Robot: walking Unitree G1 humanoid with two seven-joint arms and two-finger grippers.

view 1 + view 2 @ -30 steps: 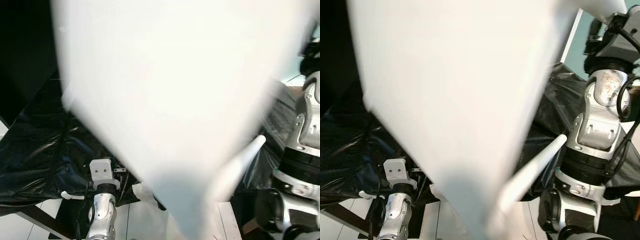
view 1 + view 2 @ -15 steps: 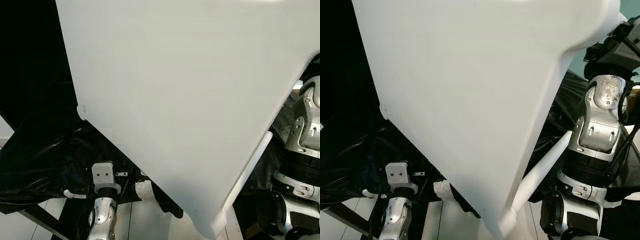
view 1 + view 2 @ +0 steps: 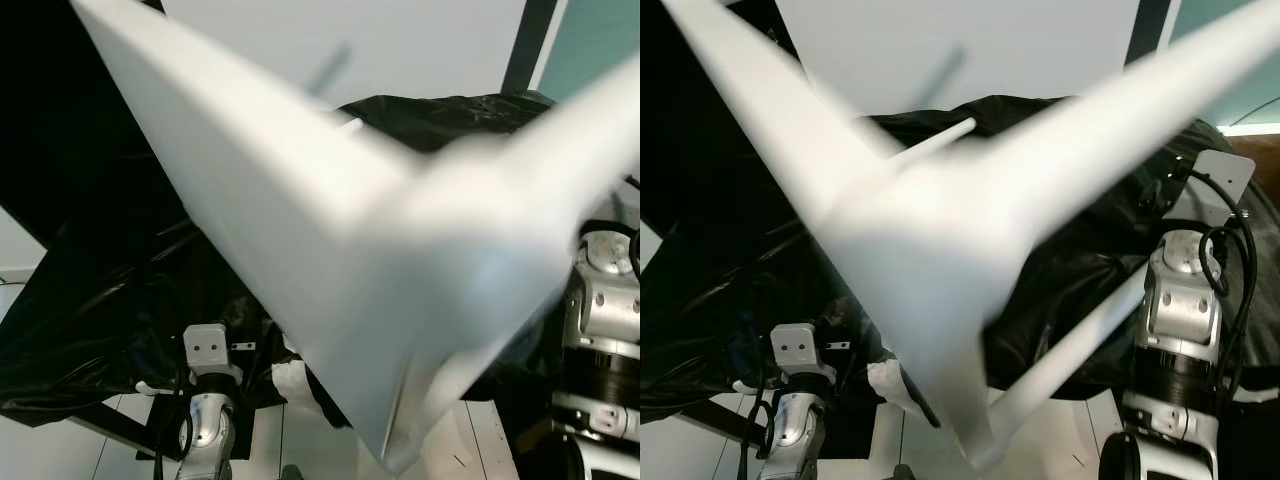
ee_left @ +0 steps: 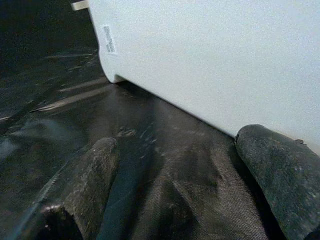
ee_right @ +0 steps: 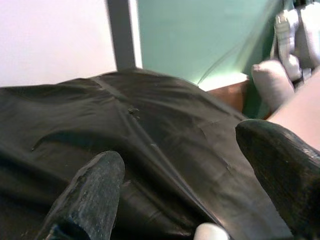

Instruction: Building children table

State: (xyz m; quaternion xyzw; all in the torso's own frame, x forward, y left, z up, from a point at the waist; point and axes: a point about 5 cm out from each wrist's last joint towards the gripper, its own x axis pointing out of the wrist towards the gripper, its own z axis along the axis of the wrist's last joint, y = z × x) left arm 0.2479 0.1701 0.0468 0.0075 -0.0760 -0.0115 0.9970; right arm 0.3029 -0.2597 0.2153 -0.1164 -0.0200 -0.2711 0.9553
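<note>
A smooth white tabletop (image 3: 330,250), blurred, tilts above crinkled black sheeting (image 3: 90,300). Left gripper (image 4: 175,175) and right gripper (image 5: 185,175) both spread, rough-textured fingers empty.

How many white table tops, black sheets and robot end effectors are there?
White table top: 1
Black sheet: 1
End effectors: 2, the left end effector and the right end effector, both open
Total: 4
</note>
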